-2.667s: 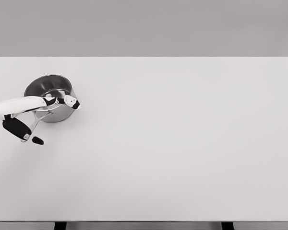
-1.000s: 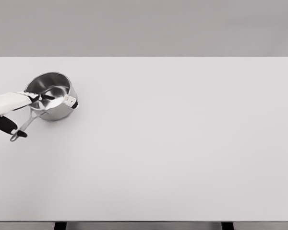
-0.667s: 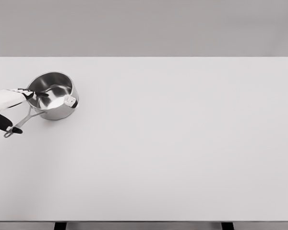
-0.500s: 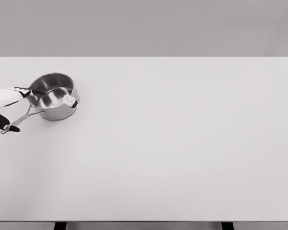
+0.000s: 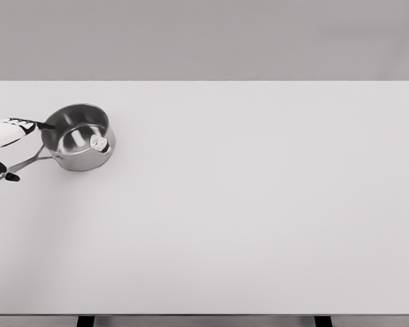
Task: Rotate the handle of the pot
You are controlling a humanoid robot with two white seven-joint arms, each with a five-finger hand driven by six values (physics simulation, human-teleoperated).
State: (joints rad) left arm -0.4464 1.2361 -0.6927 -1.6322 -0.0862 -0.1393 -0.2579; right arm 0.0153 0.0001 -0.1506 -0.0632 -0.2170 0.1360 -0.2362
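**Desk:** Swung further round since the earlier frames, hasn't it?

**Photographer:** Yes. The pot handle (image 5: 24, 163) pointed down and to the left 2.7 seconds ago; it now runs almost level out of the pot's left side, its metal end close to the picture's left edge. The steel pot (image 5: 78, 136) itself has crept slightly right and away from the near edge of the white table (image 5: 245, 204). The left hand (image 5: 10, 129), which lay across the rim before, has drawn back to the pot's left.

**Desk:** Where does the pot sit?

**Photographer:** Upright on the table's far-left part, well apart from the right edge and the near edge, its open mouth showing a shiny bottom.

**Desk:** And the hand's hold?

**Photographer:** The white forearm comes in at the left edge, just above the handle. One dark fingertip (image 5: 46, 125) stretches out to the pot's left rim and seems to touch it. A small white-and-black piece (image 5: 101, 143) shows at the rim's right side; whether it is a digit of the same hand, I cannot tell. Whether the fingers clasp anything is also unclear, as much of the hand is cut off by the frame.

**Desk:** Right arm?

**Photographer:** Out of frame.
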